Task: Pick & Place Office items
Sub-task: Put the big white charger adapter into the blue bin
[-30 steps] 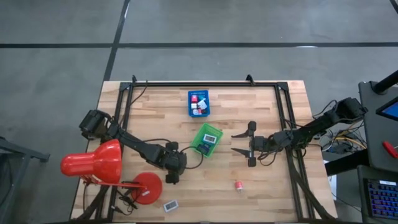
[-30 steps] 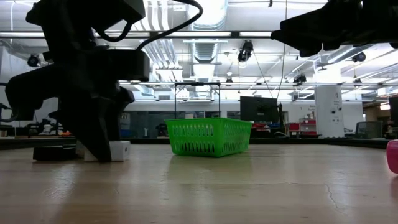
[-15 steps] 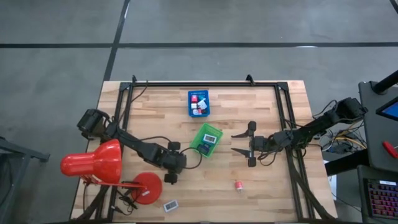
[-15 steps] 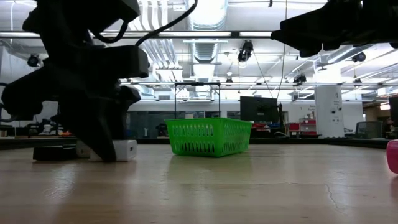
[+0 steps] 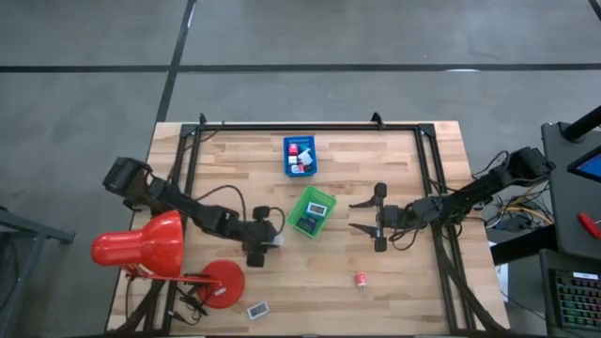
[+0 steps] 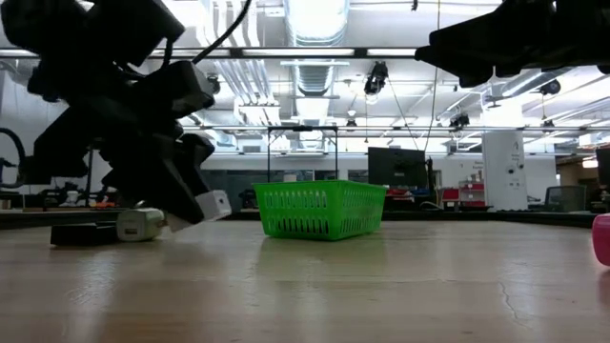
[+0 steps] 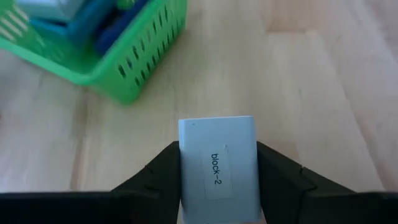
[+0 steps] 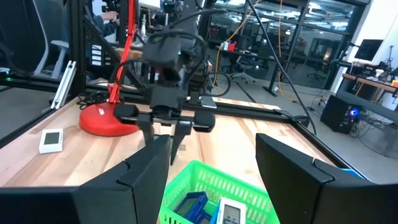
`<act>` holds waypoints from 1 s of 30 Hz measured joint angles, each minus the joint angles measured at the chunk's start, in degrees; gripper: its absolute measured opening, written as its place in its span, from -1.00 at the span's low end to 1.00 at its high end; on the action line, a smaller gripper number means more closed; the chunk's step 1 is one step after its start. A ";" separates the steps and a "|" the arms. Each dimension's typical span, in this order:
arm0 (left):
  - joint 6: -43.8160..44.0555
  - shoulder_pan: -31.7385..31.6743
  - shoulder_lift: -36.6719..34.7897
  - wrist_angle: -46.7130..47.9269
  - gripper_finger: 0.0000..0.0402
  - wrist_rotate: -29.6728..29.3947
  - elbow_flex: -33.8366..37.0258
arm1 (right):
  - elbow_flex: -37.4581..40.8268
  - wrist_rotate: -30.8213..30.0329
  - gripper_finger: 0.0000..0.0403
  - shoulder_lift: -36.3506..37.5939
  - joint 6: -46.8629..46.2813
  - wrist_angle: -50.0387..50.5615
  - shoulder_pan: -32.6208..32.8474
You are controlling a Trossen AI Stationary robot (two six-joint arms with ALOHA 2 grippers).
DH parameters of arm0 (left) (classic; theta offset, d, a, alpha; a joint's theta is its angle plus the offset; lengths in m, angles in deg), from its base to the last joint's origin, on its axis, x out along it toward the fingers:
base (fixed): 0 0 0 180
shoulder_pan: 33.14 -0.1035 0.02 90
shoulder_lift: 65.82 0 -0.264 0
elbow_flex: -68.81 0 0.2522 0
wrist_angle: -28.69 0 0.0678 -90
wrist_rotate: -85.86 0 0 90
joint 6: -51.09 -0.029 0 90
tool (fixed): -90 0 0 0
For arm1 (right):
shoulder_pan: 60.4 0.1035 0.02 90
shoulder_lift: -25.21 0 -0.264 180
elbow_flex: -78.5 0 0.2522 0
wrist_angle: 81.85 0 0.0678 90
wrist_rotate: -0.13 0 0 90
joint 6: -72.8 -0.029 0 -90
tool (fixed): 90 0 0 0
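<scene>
My left gripper [image 5: 269,240] [image 7: 217,149] is shut on a white block [image 7: 216,168] labelled "block-2", just left of and nearer than the green tray [image 5: 312,211] [image 7: 93,43]. The block also shows in the low view [image 6: 212,205]. The green tray holds teal and white pieces. The blue tray [image 5: 300,155], farther back, holds several white and pink-red pieces. A pink piece [image 5: 361,280] [image 6: 601,238] and a flat white piece [image 5: 256,309] [image 8: 51,140] lie on the table's near part. My right gripper [image 5: 362,217] [image 8: 214,180] hangs open to the right of the green tray. My left gripper pinches the white block by its two long sides [image 7: 184,177] between the two fingers [image 7: 163,171]; the labelled face shows between them. The fingers come slanting down from the table's left. The block [image 6: 212,205] is lifted clear of the table and tilted.
The red desk lamp [image 5: 141,246] with its round base [image 5: 223,282] [image 8: 106,118] stands at the near left corner, close in front of my left arm. A black frame [image 5: 310,126] runs around the table's far edge and sides. Bare wood lies between the green tray and the pink piece.
My left gripper has risen and shifted a little toward the green tray, carrying the white block. The block stood on the table a second ago; now it hangs clear of it, tipped. My right arm has kept still.
</scene>
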 joint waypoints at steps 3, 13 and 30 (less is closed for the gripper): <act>-2.45 -0.96 -0.21 -7.37 -0.21 0.83 2.71 | 0.00 0.00 0.13 0.00 0.15 -0.04 0.00; -12.45 -2.85 -0.48 -25.79 -0.21 3.38 8.42 | 0.00 0.00 0.13 0.00 0.41 -0.37 0.00; -20.60 -10.16 -0.55 -54.95 -0.21 10.35 16.43 | 0.11 0.02 0.13 0.00 0.41 -0.45 0.00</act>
